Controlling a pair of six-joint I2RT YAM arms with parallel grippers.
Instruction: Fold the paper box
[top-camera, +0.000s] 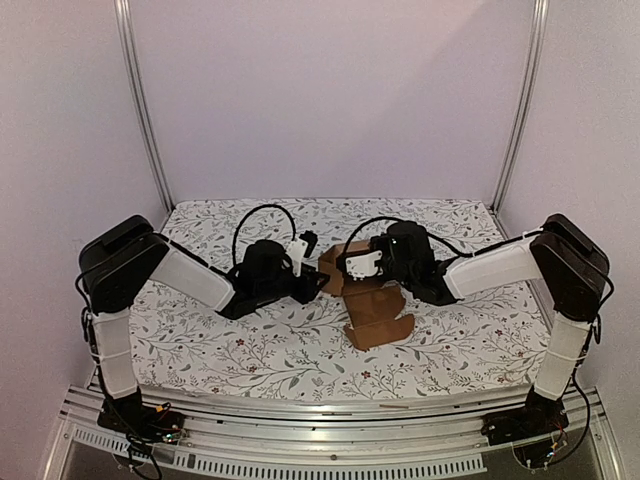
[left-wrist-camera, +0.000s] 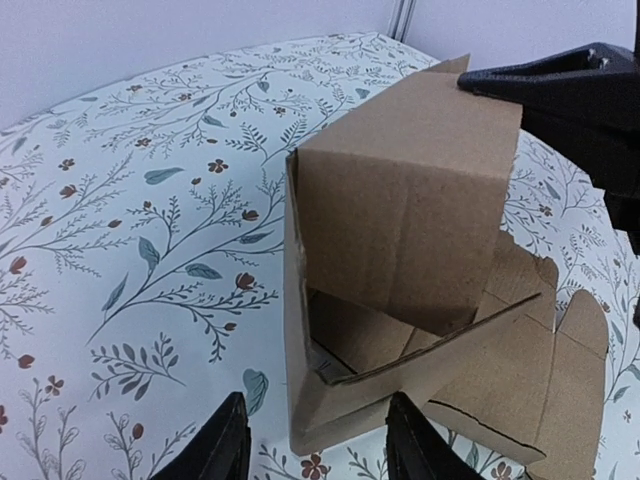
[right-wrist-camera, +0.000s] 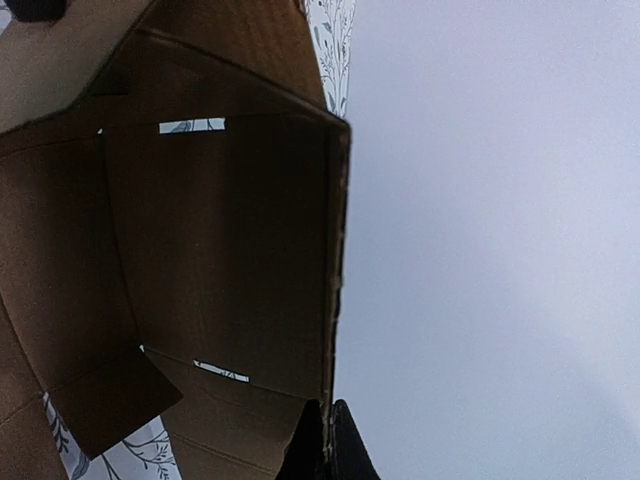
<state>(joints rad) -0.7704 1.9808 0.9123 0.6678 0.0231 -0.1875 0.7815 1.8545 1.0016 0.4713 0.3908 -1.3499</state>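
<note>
Well back from the aluminium rail (top-camera: 300, 440) at the table's front edge, the paper box (top-camera: 375, 318) is lying at the middle of the table, between the two arms. It is plain brown cardboard, unprinted and only half formed. Its near part is lying flat with tabbed flaps spread, while its far part is standing up as a walled corner with a tall panel leaning over it. Its long axis is running away from me, tipping a little left at the far end, and the hollow side is facing the left arm.

My left gripper (left-wrist-camera: 318, 445) is sitting with its jaws apart, straddling the lower corner of the raised part, and I am seeing no grip there. My right gripper (right-wrist-camera: 325, 450) is pinching fully closed on the edge of the upright panel.

Underneath, a white cloth (top-camera: 230, 340) printed with grey-green sprigs and small red flowers is covering the table. Beyond it, pale walls (top-camera: 330, 90) are closing in the cell, with metal posts (top-camera: 145, 110) rising at the back corners.
</note>
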